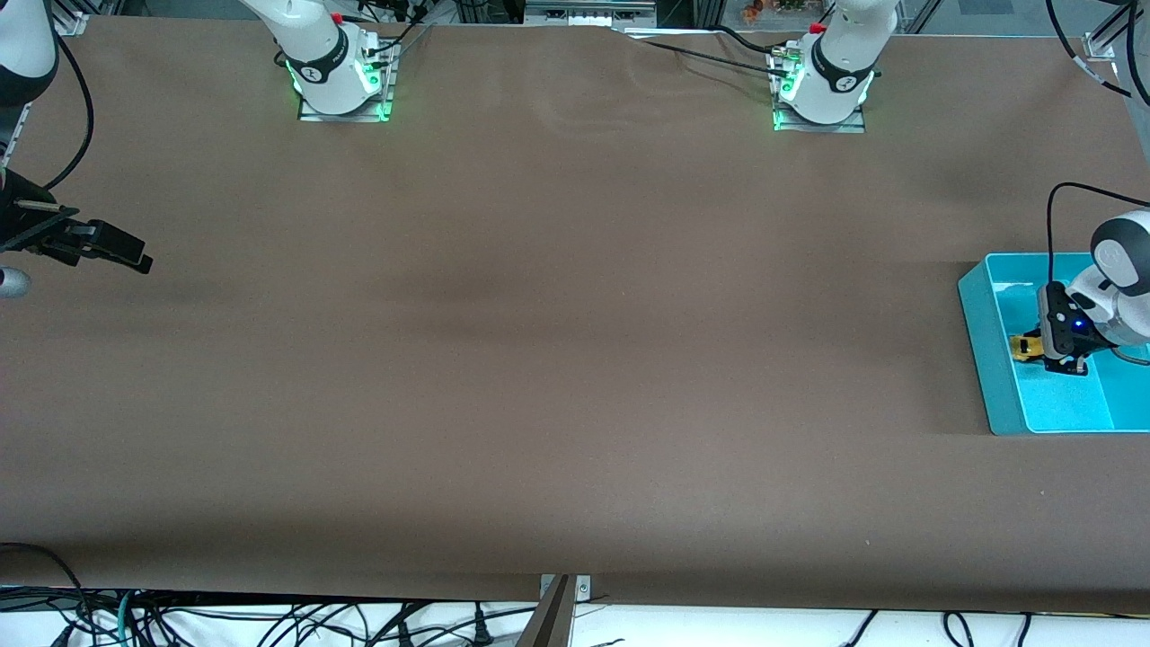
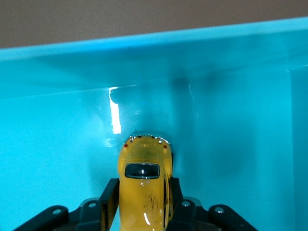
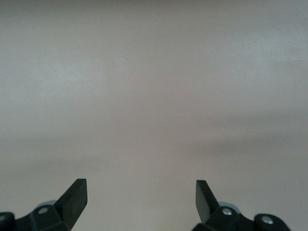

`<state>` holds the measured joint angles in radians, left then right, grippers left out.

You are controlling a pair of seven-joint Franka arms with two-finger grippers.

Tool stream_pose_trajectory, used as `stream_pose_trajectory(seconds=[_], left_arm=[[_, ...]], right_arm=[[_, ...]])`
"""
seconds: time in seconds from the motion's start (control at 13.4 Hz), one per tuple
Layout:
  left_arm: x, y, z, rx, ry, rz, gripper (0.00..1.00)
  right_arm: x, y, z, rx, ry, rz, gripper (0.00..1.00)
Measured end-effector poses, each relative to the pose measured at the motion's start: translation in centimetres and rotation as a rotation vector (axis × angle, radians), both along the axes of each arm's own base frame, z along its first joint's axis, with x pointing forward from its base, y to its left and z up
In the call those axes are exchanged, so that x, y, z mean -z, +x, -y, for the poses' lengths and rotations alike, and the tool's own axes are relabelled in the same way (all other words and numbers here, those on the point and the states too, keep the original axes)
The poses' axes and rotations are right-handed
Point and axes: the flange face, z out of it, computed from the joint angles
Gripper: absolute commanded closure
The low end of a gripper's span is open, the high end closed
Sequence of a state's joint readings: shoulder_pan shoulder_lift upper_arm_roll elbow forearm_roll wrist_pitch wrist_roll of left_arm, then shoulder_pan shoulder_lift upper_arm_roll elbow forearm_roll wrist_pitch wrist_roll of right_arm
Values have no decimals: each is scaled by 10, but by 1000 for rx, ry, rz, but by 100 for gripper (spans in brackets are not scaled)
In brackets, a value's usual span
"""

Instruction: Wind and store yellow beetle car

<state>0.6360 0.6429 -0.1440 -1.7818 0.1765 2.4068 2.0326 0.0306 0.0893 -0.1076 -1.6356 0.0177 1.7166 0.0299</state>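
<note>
While my left gripper [image 2: 143,204] holds the yellow beetle car [image 2: 145,180] pinched between its fingers down inside the turquoise bin [image 1: 1002,395], storing looks nearly done — only the release remains — with the right gripper [image 1: 99,244] waiting, fingers spread, over the bench [image 1: 539,359].

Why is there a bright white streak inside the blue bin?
Left wrist view: the streak looks like glare from a lamp on the glossy bin; the car in the left claw casts a dark shadow. Front view: the same gloss shows faintly on the bin's floor.
</note>
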Motion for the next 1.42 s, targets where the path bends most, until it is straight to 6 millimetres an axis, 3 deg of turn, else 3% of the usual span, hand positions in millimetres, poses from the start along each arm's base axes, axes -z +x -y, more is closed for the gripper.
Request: stream_pose_trajectory(seconds=[0.07,0.45,0.75,1.05,1.42], left_arm=[[1,0,0,1,0,3,1],[-12,8,0,4,1,3,0],[-62,17,19,-27,1,-22,0],[-129,28,80,-131,22,-85,0],[-246,34,203,-364,85,-133,0]], right_arm=[[0,0,0,0,0,0,0],[0,0,0,0,0,0,0],[0,0,0,0,0,0,0],[0,0,-1,-2,0,0,0],[0,0,-7,-12,1,0,0]])
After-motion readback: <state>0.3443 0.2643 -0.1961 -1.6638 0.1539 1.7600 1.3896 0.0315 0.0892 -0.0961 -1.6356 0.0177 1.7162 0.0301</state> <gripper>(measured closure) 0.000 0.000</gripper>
